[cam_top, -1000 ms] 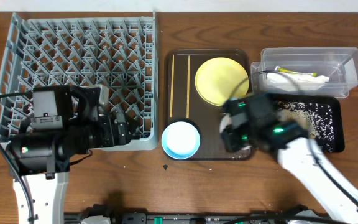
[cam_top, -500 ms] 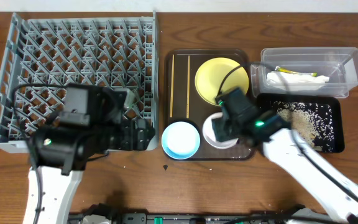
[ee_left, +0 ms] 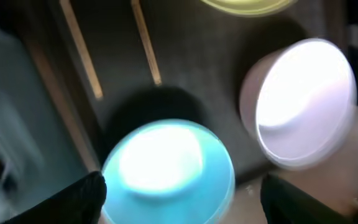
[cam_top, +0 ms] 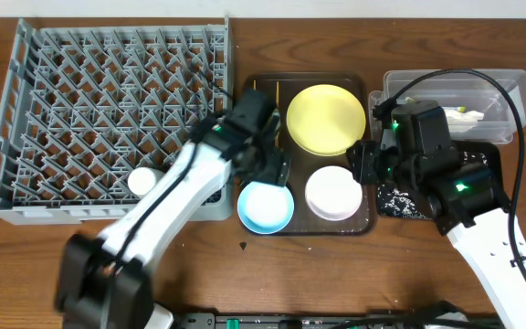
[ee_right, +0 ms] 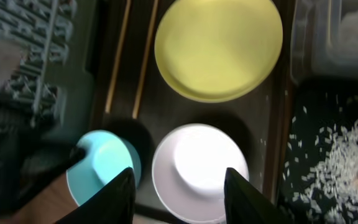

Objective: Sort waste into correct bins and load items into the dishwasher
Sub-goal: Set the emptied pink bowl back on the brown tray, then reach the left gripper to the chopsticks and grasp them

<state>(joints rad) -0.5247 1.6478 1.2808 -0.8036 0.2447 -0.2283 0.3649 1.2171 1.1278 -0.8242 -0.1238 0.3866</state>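
We are looking down on a brown wooden worktop [cam_top: 272, 274], its grain running left to right under even light. A pale strip [cam_top: 354, 7] is showing beyond its far edge, and we are failing to tell whether it is wall or floor.

A grey dish rack [cam_top: 108, 100] is seen at the left of the surface, with a small white cup [cam_top: 142, 181] set among its pegs near the front edge. Beside it, a brown tray [cam_top: 298, 164] is loaded with a yellow plate [cam_top: 326, 119], a white bowl [cam_top: 333, 193], a light blue bowl [cam_top: 265, 205] and two chopsticks [cam_top: 278, 91], which are partly hidden. The left gripper [cam_top: 272, 171] is held just above the blue bowl, and the right gripper [cam_top: 363, 164] at the tray's right edge. Rice scraps [cam_top: 393, 196] are scattered in a black tray [cam_top: 493, 157] below a clear tub [cam_top: 400, 80].
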